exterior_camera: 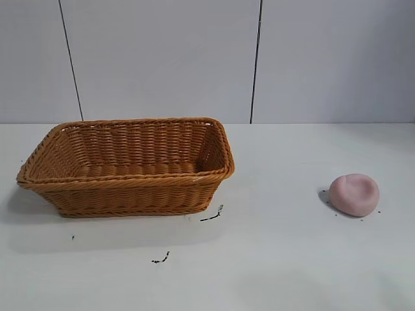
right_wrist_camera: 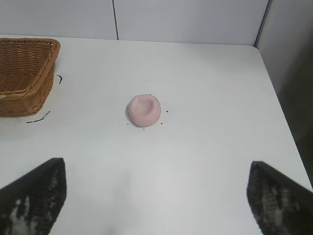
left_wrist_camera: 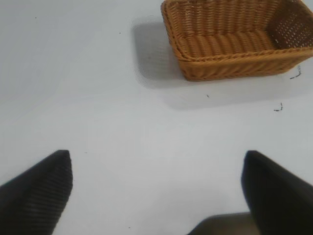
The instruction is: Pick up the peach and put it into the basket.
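The pale pink peach lies on the white table at the right; it also shows in the right wrist view. The orange-brown wicker basket stands at the left, empty; it also shows in the left wrist view and at the edge of the right wrist view. Neither arm shows in the exterior view. My right gripper is open and empty, well short of the peach. My left gripper is open and empty, over bare table, apart from the basket.
The white table has small dark marks in front of the basket. A grey panelled wall stands behind. The table's edge runs well beyond the peach in the right wrist view.
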Controlling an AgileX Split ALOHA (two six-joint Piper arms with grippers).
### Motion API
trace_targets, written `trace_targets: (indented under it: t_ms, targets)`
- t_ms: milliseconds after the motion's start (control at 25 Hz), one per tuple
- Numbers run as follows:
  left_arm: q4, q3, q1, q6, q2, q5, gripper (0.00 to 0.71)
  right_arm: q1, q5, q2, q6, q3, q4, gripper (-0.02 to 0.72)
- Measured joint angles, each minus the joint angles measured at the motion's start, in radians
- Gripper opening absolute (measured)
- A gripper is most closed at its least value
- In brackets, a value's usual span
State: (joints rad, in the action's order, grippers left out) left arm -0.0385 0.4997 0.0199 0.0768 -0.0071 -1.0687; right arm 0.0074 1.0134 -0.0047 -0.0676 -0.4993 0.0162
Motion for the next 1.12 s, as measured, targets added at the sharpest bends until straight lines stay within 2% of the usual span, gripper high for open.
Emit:
trace_targets:
  t_ms: [280, 480, 800, 1120]
  targets:
    - [0.000, 0.000, 0.000, 0.000, 0.000, 0.000, 0.692, 0.000, 0.000, 0.000, 0.003, 0.000, -0.004, 0.689]
    - [0.000, 0.000, 0.000, 0.000, 0.000, 0.000, 0.692, 0.000, -0.014, 0.088, 0.003, -0.044, -0.060, 0.689]
    - [0.000, 0.000, 0.000, 0.000, 0.000, 0.000, 0.692, 0.000, -0.088, 0.677, 0.003, -0.284, -0.067, 0.689]
    - [0.000, 0.000, 0.000, 0.000, 0.000, 0.000, 0.692, 0.000, -0.110, 1.260, 0.002, -0.549, -0.056, 0.689]
